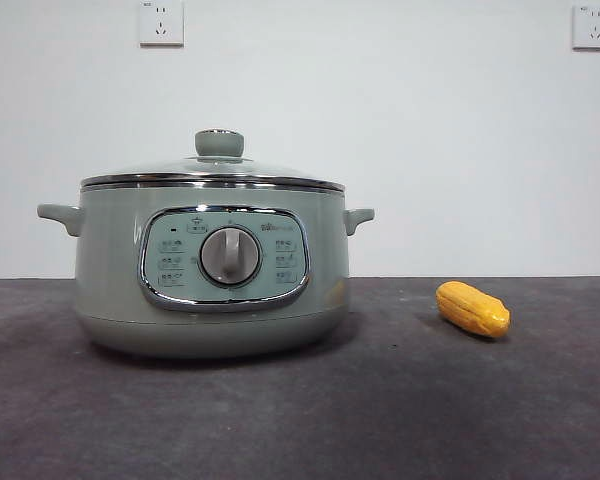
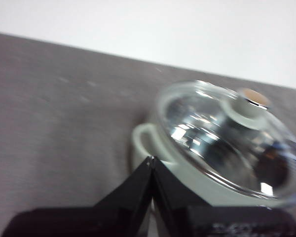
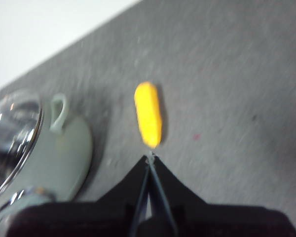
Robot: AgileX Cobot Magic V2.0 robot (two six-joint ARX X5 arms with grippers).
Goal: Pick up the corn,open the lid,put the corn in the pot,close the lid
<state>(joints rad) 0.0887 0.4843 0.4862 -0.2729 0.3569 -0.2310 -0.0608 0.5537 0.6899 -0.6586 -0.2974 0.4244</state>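
a: where's the corn [image 1: 473, 308]?
b: lying on the counter [image 1: 400, 400], right of the pot [image 1: 212, 270], lid [image 1: 212, 170] on.
a: right pincer [image 3: 150, 158]?
b: pressed together well short of it. it should spread, then pinch mid-cob. left pincer [image 2: 151, 160] is pressed together too, near the pot.

Glossy plastic corn [image 1: 473, 308], glass lid [image 1: 212, 170] steel-rimmed, smooth pot [image 1: 110, 270], matt table [image 1: 380, 410]

dark grey table [image 1: 310, 420], pale green pot [image 1: 110, 270] standing on it, corn [image 1: 472, 308] lying apart
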